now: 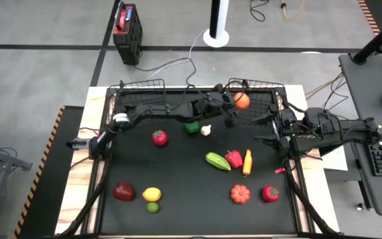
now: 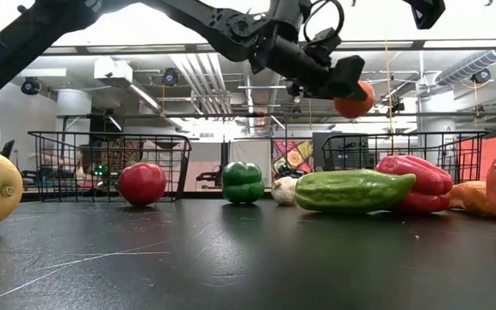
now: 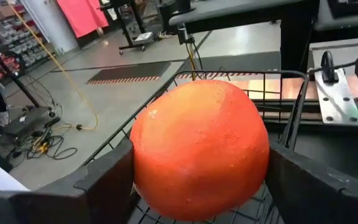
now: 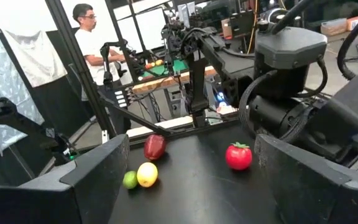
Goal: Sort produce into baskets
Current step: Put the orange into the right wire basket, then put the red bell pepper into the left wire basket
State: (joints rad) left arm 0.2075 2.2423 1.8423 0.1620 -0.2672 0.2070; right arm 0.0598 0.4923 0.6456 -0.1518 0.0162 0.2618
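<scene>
The left claw (image 1: 239,101) holds the orange (image 1: 242,100) tight between its two fingers, up in the air over the right basket (image 1: 277,87), and the right claw (image 1: 265,130), open wide, waits beside that basket.

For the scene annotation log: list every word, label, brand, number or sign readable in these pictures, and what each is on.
None can be read.
Red case on the floor beyond the table: any marking is too small to read.
Colourful poster in the room behind the baskets: blurred, no legible text.
</scene>
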